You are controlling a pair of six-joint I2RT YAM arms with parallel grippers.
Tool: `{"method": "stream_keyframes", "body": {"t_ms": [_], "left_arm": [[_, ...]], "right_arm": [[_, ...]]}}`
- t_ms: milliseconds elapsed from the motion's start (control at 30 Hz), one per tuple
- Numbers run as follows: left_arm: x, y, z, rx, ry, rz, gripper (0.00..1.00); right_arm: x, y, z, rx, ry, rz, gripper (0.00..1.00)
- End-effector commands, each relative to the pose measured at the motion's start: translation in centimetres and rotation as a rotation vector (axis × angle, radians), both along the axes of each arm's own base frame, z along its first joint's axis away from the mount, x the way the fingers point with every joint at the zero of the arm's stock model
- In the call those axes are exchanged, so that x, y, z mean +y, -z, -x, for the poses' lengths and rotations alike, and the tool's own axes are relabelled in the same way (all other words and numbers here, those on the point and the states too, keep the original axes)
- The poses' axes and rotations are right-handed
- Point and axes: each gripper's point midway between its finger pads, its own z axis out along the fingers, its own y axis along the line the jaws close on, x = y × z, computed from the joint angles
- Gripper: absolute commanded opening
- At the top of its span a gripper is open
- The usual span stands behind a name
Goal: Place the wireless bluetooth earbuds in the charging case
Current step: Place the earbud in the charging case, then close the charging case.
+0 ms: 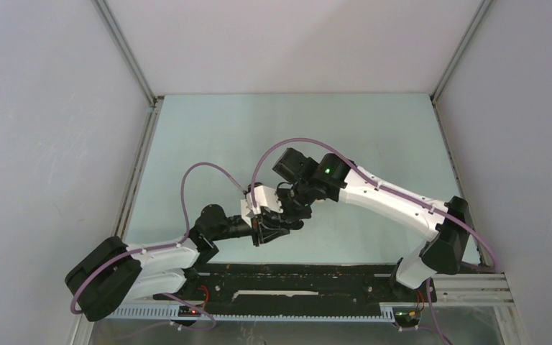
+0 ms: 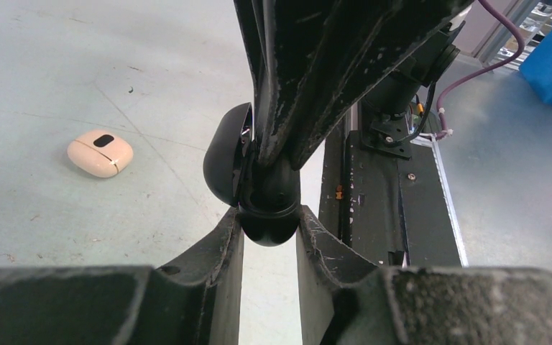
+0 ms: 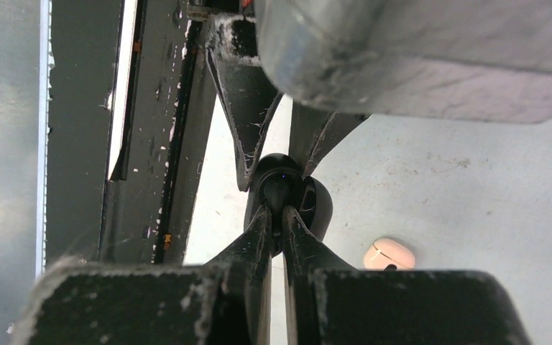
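My left gripper (image 2: 269, 218) is shut on the base of a glossy black charging case (image 2: 267, 215) and holds it above the table with its lid (image 2: 223, 162) swung open. My right gripper (image 3: 277, 214) comes down onto the case (image 3: 315, 208) from above. Its fingers are nearly closed on a small black earbud (image 3: 276, 195) at the case's mouth, and the earbud is hard to tell apart from the case. In the top view the two grippers meet, left (image 1: 261, 231) and right (image 1: 287, 215), at the table's near middle.
A whitish-beige pebble-like case (image 2: 100, 153) lies closed on the table to the right of the held case and also shows in the right wrist view (image 3: 388, 253). The black mounting rail (image 2: 381, 201) runs along the near edge. White walls enclose the table (image 1: 295, 122).
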Motion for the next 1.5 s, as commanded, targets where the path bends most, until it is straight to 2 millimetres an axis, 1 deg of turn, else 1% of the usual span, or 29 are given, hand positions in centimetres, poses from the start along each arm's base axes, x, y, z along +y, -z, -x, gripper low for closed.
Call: {"method": "stream_keyframes", "body": {"t_ms": [0, 200, 333, 467, 600, 833, 967, 1233, 1300, 1400, 1467], "left_arm": [[-0.6, -2.9, -0.1, -0.062, 0.019, 0.074, 0.0], [-0.6, -3.0, -0.1, -0.064, 0.02, 0.075, 0.0], [-0.6, -2.9, 0.0, -0.065, 0.021, 0.074, 0.0], [-0.6, -2.8, 0.0, -0.063, 0.021, 0.072, 0.0], [-0.6, -2.9, -0.1, -0.062, 0.02, 0.072, 0.0], [-0.6, -2.9, 0.0, -0.057, 0.023, 0.072, 0.0], [-0.7, -2.9, 0.0, -0.054, 0.026, 0.072, 0.0], [-0.7, -2.8, -0.1, -0.052, 0.025, 0.07, 0.0], [-0.7, -2.7, 0.0, -0.051, 0.026, 0.068, 0.0], [-0.8, -2.7, 0.0, -0.05, 0.025, 0.067, 0.0], [-0.7, -2.7, -0.1, -0.048, 0.024, 0.068, 0.0]], "right_arm": [[0.2, -0.6, -0.4, -0.03, -0.004, 0.007, 0.01], [-0.1, -0.2, -0.5, -0.029, 0.001, 0.025, 0.02], [0.2, -0.1, -0.3, -0.025, 0.004, 0.011, 0.09], [0.5, -0.2, -0.6, -0.031, 0.02, 0.0, 0.19], [0.6, -0.4, -0.5, -0.035, 0.019, -0.005, 0.23], [0.4, -1.5, -0.4, -0.043, 0.03, -0.029, 0.24], [0.4, -1.8, -0.6, -0.045, 0.054, -0.038, 0.25], [0.9, -3.0, -1.9, -0.037, 0.129, -0.079, 0.24], [0.8, -3.4, -1.9, -0.025, 0.128, -0.088, 0.24], [0.2, -4.9, -1.2, 0.014, 0.104, -0.126, 0.27], [-0.5, -6.6, -1.0, 0.045, 0.101, -0.183, 0.31]]}}
